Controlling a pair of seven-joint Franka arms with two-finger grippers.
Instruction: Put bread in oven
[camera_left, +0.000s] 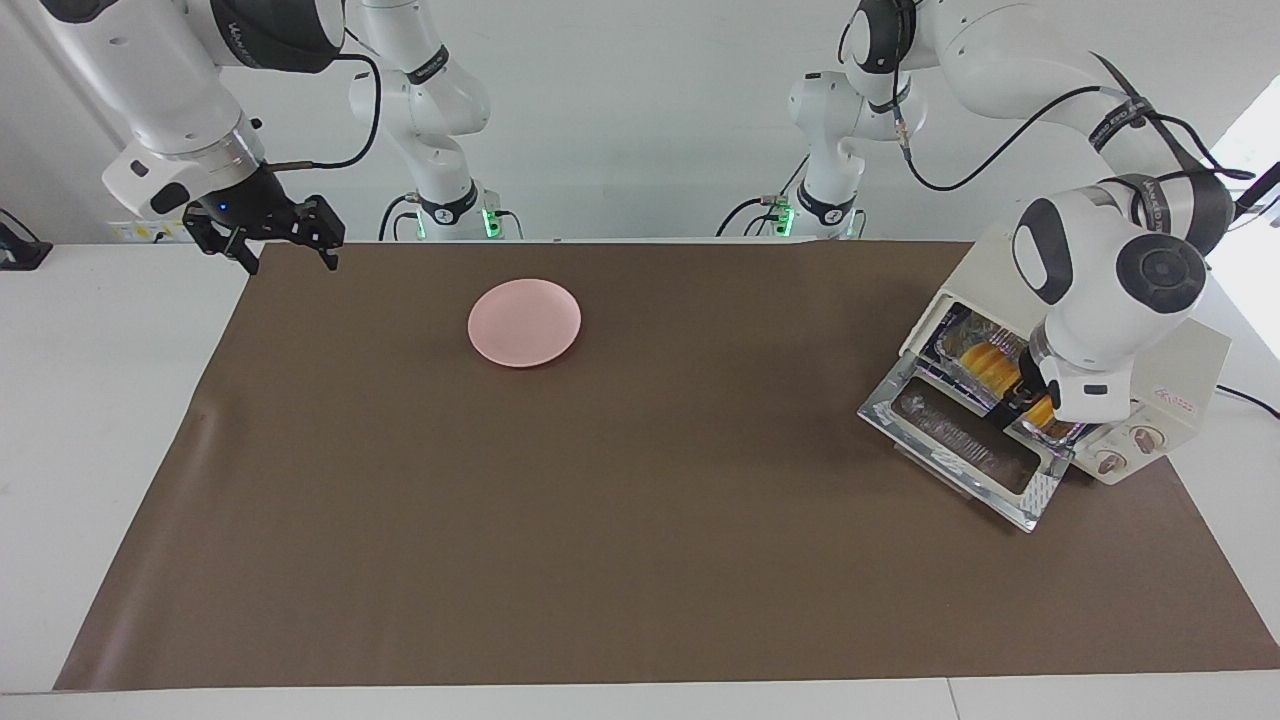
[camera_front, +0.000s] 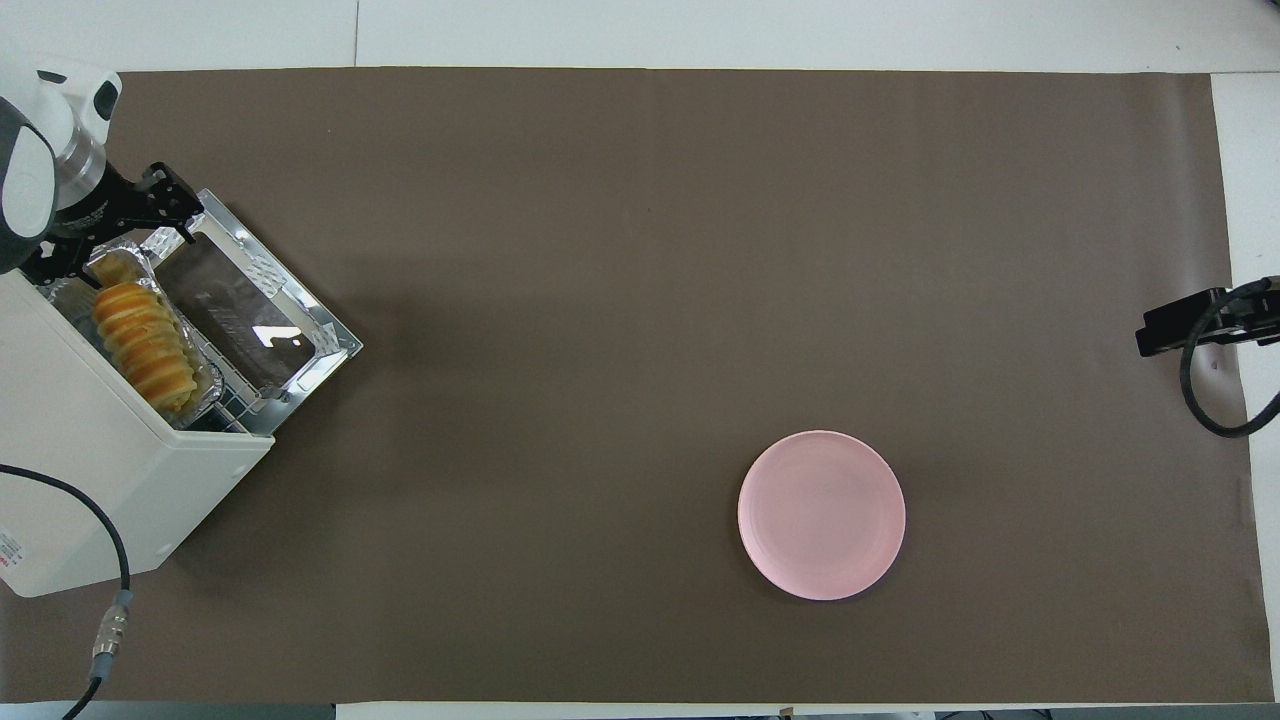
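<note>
The cream-white oven (camera_left: 1185, 365) stands at the left arm's end of the table with its glass door (camera_left: 965, 445) dropped open. The golden ridged bread (camera_left: 985, 365) lies in a silver foil tray (camera_front: 207, 385) at the oven's mouth, partly inside; it shows lengthwise in the overhead view (camera_front: 145, 345). My left gripper (camera_left: 1035, 400) is at the tray's knob-side end, its fingers spread to either side of the tray's end (camera_front: 105, 235). My right gripper (camera_left: 290, 245) hangs open and empty over the mat's edge at the right arm's end.
A round pink plate (camera_left: 524, 322) lies on the brown mat (camera_left: 620, 520), toward the right arm's end and close to the robots; it also shows in the overhead view (camera_front: 821, 514). The oven's cable (camera_front: 105, 560) runs off the table edge beside it.
</note>
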